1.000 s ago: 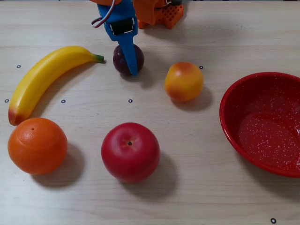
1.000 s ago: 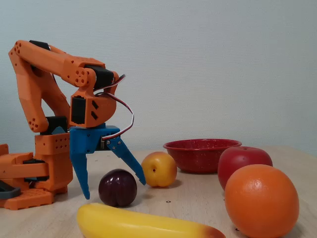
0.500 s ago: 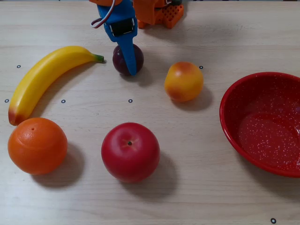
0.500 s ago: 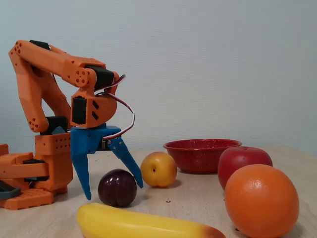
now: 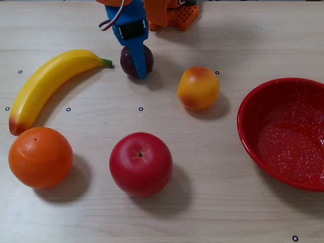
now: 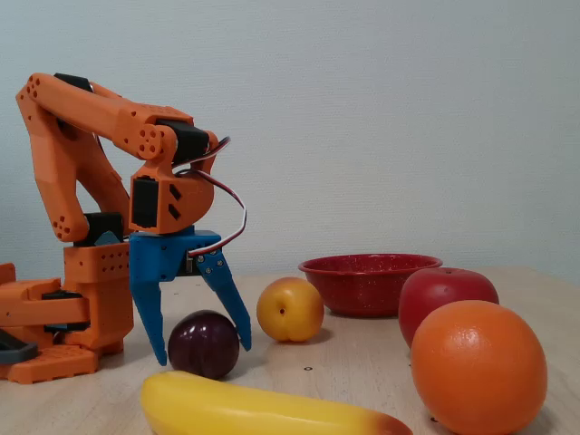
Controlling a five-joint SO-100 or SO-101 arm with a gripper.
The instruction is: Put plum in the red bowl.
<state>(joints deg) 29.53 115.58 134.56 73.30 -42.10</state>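
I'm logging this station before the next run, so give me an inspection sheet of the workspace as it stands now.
Surface: pale wood-grain table with small ring marks.
Job's things: small dark purple glossy plum on the table between the fingers; large glossy red speckled bowl empty, at the right edge of the overhead view.
Clutter: long yellow banana, round orange, big red apple, yellow-orange peach, all apart from each other.
Hand: blue two-finger hand straddles the plum, fingers closed in near its sides; firm contact cannot be told.
Cables: red and white wire loop at the wrist.
Surroundings: plain pale wall; nothing else seen.
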